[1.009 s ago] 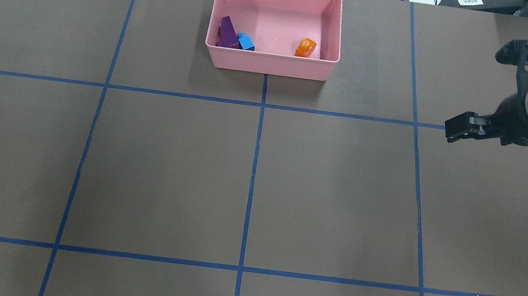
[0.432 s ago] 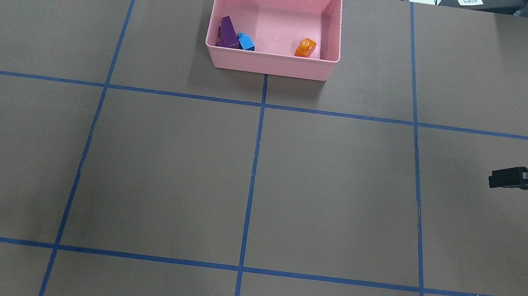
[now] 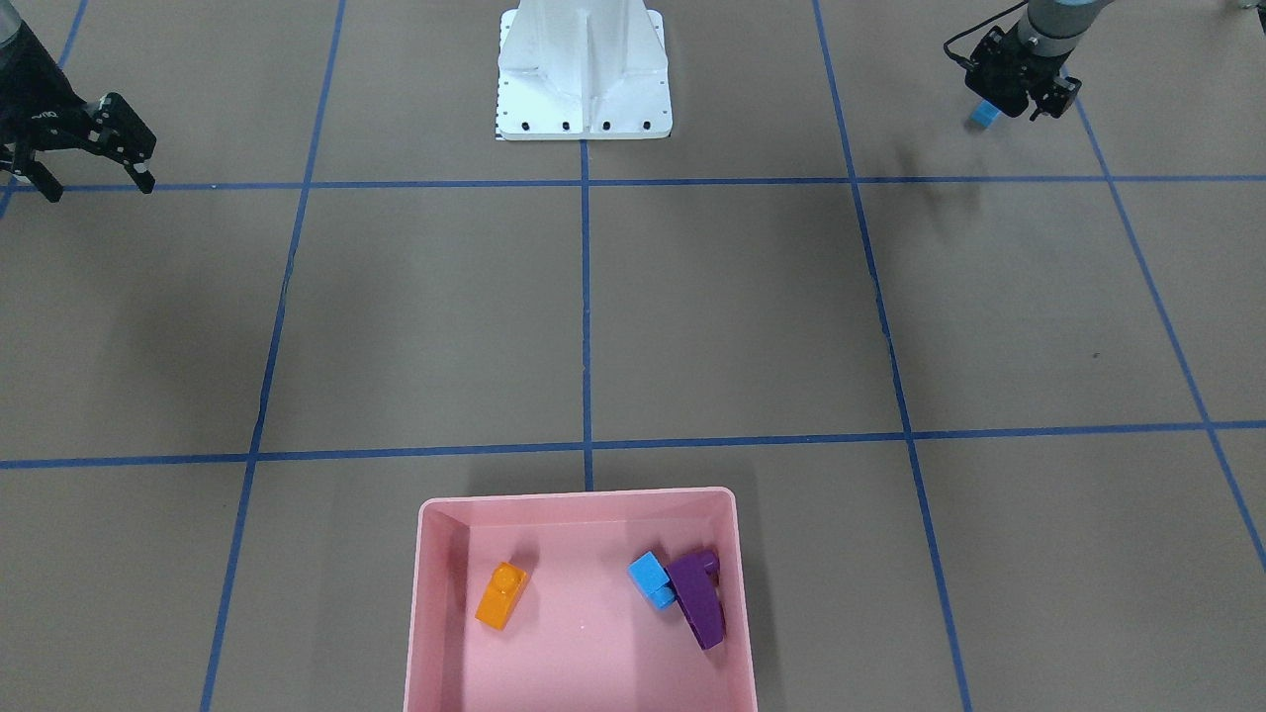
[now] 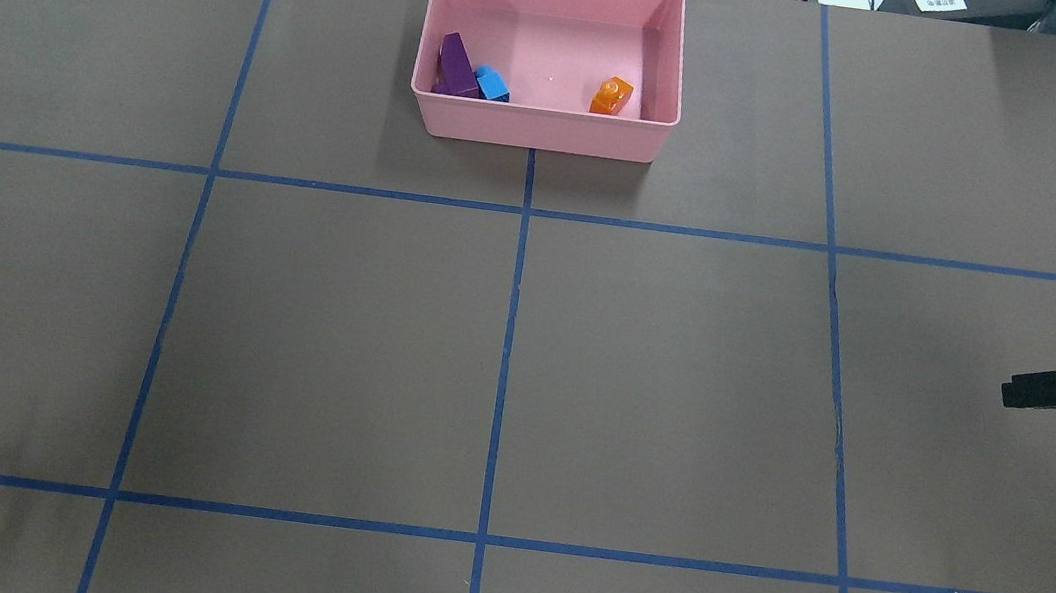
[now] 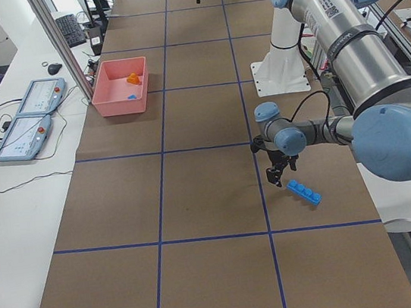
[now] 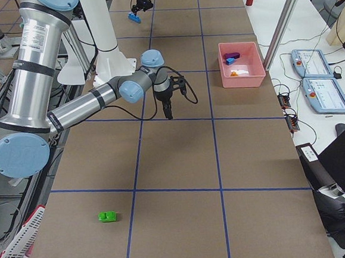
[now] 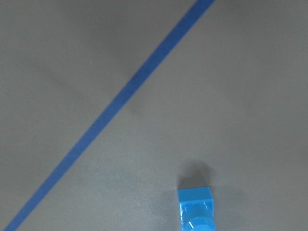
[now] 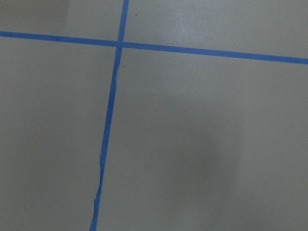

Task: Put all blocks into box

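3 blocks (image 3: pixel 698 598) sit in the box (image 3: pixel 579 494) at the far edge; left gripper (image 3: pixel 1011 109), fingers spread wide, should centre across the long light blue block (image 5: pixel 303 191) by the left edge, while right gripper (image 3: pixel 96 186) gapes wide

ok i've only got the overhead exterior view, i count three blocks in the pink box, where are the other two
observer: The long light blue block lies on the table off your left edge, beside the left claw.
operator: is it gripped yet
observer: No. It lies flat with its studs up, and the claw is next to it, not around it.
operator: and the last one
observer: The green block sits on the table well past your right edge, beyond the right claw, with no claw near it.
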`<state>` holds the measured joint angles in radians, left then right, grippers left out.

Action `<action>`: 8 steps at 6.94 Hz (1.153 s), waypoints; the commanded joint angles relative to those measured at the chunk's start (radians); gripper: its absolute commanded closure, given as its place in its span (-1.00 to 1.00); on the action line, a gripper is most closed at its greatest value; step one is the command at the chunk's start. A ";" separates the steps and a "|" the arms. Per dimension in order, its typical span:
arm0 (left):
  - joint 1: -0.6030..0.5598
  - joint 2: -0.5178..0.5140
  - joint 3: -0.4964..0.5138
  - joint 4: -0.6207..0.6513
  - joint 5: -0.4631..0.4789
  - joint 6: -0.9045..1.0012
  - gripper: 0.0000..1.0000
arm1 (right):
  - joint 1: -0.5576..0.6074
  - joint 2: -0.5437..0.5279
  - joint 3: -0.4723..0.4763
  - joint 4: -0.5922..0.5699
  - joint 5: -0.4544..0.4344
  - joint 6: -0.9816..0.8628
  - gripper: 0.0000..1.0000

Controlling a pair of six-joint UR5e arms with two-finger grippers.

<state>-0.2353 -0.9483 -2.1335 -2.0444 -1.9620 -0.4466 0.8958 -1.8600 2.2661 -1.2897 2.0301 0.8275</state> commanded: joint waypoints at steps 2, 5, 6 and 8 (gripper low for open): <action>0.086 -0.059 0.064 0.004 0.000 -0.058 -1.00 | 0.000 -0.001 -0.007 0.004 -0.001 0.001 -0.99; 0.090 -0.057 0.070 0.007 0.000 -0.057 -0.61 | 0.002 0.004 -0.008 0.004 0.001 0.001 -0.99; 0.090 -0.053 0.072 0.007 0.000 -0.057 -0.27 | 0.002 0.004 -0.008 0.004 0.001 0.001 -0.99; 0.090 -0.052 0.072 0.009 0.000 -0.057 -0.23 | 0.002 0.005 -0.008 0.004 0.001 0.001 -0.99</action>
<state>-0.1458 -1.0019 -2.0621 -2.0362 -1.9619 -0.5031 0.8973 -1.8553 2.2581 -1.2855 2.0310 0.8290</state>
